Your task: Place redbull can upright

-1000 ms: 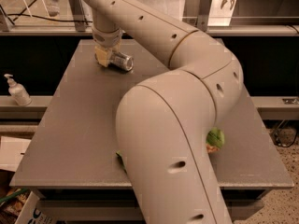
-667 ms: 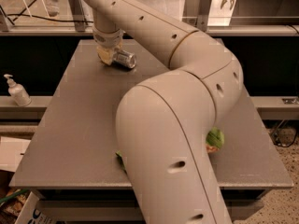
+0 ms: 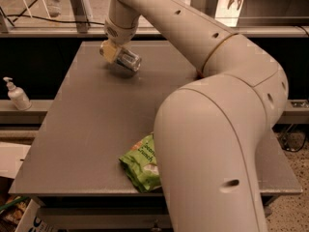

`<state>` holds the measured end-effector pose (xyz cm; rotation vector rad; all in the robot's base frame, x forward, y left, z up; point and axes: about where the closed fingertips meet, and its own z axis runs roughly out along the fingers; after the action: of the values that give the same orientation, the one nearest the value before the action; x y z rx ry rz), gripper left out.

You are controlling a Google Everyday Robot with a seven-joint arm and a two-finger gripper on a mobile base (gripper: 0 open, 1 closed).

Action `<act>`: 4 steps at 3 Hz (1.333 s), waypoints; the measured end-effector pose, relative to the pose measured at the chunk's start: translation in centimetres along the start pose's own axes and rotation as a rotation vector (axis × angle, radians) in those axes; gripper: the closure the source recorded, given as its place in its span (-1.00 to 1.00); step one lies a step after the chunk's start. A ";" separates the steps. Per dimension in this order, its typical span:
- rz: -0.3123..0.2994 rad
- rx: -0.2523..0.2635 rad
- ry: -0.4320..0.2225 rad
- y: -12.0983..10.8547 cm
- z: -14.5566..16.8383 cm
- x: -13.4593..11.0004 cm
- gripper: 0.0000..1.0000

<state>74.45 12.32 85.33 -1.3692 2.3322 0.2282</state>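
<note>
Jaws of the gripper [image 3: 117, 55] are clamped on the can [image 3: 129, 61], which hangs tilted, nearly sideways, just above the worktop [image 3: 87, 129] towards its far left. A green bag [image 3: 141, 162] lies near the front edge, well apart.

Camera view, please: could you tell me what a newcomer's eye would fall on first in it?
The huge white arm fills the right side and foreground, reaching across to the far left part of the grey table. There its claw grips the redbull can, tilted almost onto its side and seemingly just off the tabletop. A green snack bag lies near the front edge, partly hidden by the arm.
</note>
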 end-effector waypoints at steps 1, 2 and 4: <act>0.016 -0.100 -0.205 1.6 -2.9 0.1 1.00; 0.029 -0.191 -0.436 3.1 -5.5 0.2 1.00; 0.011 -0.271 -0.828 5.8 -10.8 -0.3 1.00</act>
<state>66.61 11.68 94.67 -1.0746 1.6418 0.9430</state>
